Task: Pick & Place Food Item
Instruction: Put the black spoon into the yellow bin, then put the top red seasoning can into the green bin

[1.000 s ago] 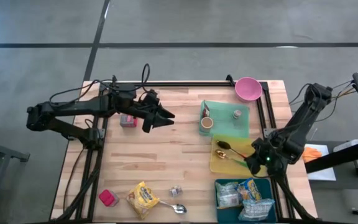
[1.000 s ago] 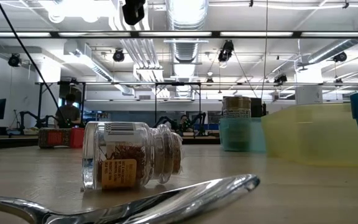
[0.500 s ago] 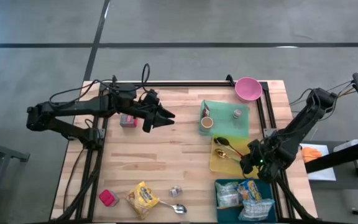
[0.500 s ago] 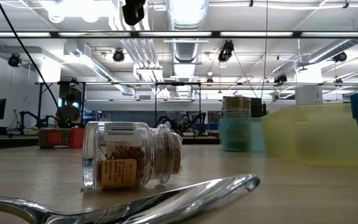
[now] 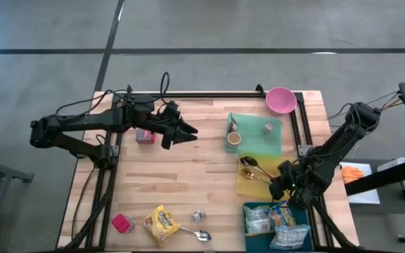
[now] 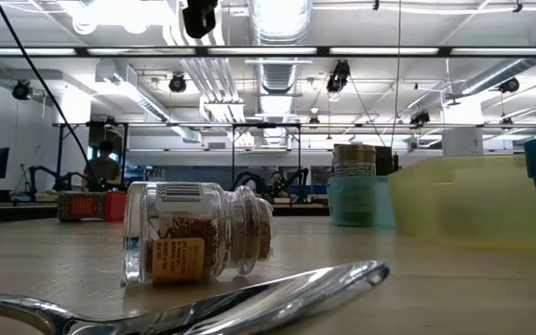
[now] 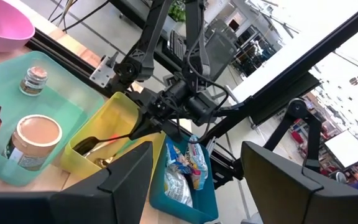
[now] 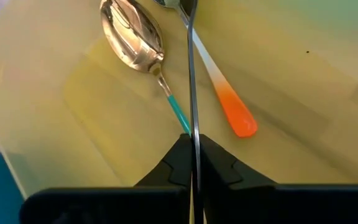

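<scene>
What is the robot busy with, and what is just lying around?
Busy with: right hand, thin metal spoon it grips, yellow plastic tray.
Lying around: pink round bowl, tipped glass spice jar, yellow snack bag, small pink box.

arms: dark, six-jointed | cables: black, looped at bases | left gripper [image 5: 188, 131]: pointed black fingers

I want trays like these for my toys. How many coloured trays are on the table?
3, all on the table's right side: a green tray near the pink bowl, a blue tray at the opposite edge, and a yellow tray between them. None looks hidden.
</scene>
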Action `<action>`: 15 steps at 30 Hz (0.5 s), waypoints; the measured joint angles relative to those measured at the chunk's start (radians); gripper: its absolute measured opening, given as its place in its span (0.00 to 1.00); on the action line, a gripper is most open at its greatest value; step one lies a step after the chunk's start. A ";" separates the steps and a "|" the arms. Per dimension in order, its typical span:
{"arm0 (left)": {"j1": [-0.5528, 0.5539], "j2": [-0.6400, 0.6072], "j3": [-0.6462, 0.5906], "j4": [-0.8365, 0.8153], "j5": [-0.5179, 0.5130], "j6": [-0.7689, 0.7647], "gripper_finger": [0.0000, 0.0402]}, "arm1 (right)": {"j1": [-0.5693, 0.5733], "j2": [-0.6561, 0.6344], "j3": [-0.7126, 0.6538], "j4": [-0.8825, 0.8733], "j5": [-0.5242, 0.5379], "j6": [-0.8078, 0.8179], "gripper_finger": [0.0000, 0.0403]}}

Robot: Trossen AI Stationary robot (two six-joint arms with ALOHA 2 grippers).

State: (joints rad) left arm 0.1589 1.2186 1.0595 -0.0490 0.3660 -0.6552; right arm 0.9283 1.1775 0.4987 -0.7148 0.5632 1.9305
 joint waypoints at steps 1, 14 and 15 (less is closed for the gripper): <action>0.000 0.000 0.000 0.000 0.000 0.000 0.62 | 0.000 -0.002 0.001 0.002 -0.001 0.000 0.03; 0.000 0.000 0.000 -0.008 0.000 0.000 0.62 | 0.000 -0.018 0.002 0.014 -0.022 0.034 0.54; 0.000 0.000 0.000 -0.011 0.002 -0.003 0.62 | 0.000 -0.018 0.002 0.014 -0.022 0.035 0.57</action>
State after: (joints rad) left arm 0.1589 1.2186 1.0595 -0.0601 0.3681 -0.6586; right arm 0.9283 1.1596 0.5003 -0.7006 0.5411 1.9652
